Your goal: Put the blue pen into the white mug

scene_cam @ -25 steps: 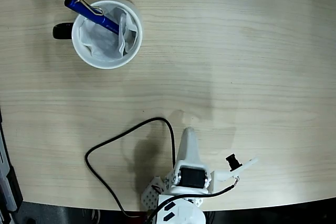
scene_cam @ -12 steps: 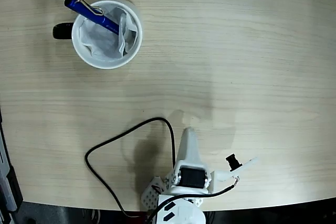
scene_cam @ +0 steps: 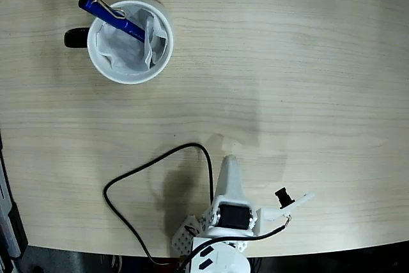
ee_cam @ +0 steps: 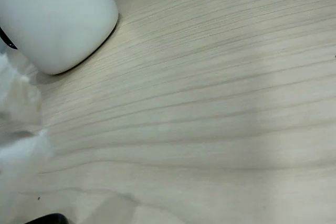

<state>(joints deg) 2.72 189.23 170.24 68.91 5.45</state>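
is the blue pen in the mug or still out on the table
In. The blue pen leans inside the white mug, tip down in the paper lining, clip end poking over the rim in the fixed view.

The blue pen (scene_cam: 110,13) stands tilted inside the white mug (scene_cam: 130,41) near the table's (scene_cam: 287,81) upper-left corner; the arm (scene_cam: 229,215) sits at the lower edge.

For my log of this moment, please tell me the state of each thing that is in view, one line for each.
blue pen: inside the mug, leaning on the rim, clip end sticking out.
white mug: upright, lined with crumpled paper, holds the pen.
gripper: low at the table's near edge, far from the mug, holds nothing; open or shut cannot be told.
black cable: looped loose on the table.
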